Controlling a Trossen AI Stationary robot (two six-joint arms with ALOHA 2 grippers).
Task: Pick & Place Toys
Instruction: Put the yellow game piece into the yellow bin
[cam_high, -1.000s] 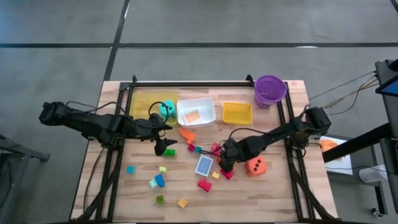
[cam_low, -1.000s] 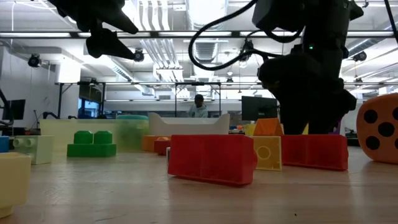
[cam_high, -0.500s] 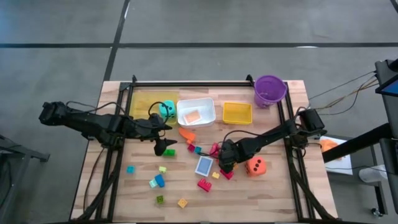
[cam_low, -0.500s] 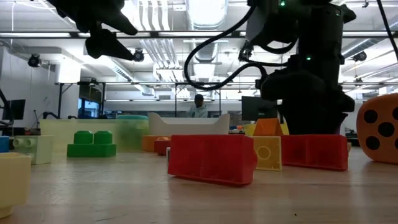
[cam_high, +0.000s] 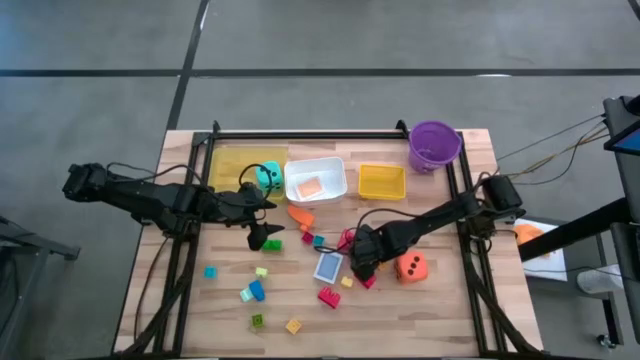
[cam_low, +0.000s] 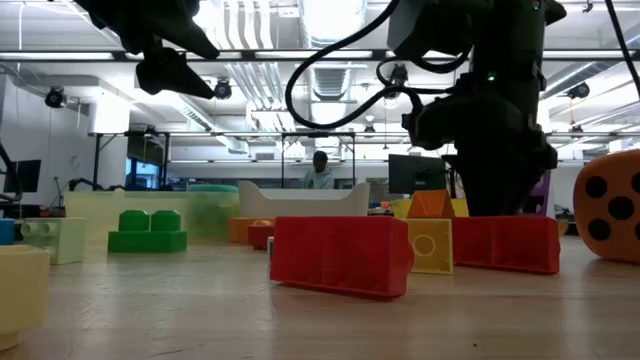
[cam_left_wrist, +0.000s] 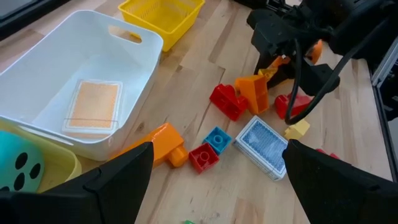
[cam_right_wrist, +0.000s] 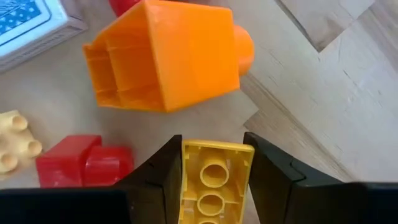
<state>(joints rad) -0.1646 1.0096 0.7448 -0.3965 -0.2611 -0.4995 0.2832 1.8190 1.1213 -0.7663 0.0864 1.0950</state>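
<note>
Along the near edge of the worktop (cam_high: 440, 320), loose and unsorted: an amber block (cam_high: 293, 326), a small green block (cam_high: 257, 320), a red block (cam_high: 328, 296), a blue block (cam_high: 256, 290). Farther in, likewise waiting: the blue card (cam_high: 328, 266) and the orange die (cam_high: 411, 267). Between those two, right tool (cam_high: 360, 268) down low at the worktop, fingers pressed against both sides of a yellow block (cam_right_wrist: 214, 177), seemingly not yet lifted. To the left, left tool (cam_high: 262, 238) spread wide and empty, hovering above a green brick (cam_high: 272, 244). Farthest, just two toys visibly put away: the teal die (cam_high: 267, 177) in the pale yellow tray (cam_high: 230, 160), an orange card (cam_high: 310, 186) in the white tray (cam_high: 335, 170). By that count, early days, with most of the sorting left.
</note>
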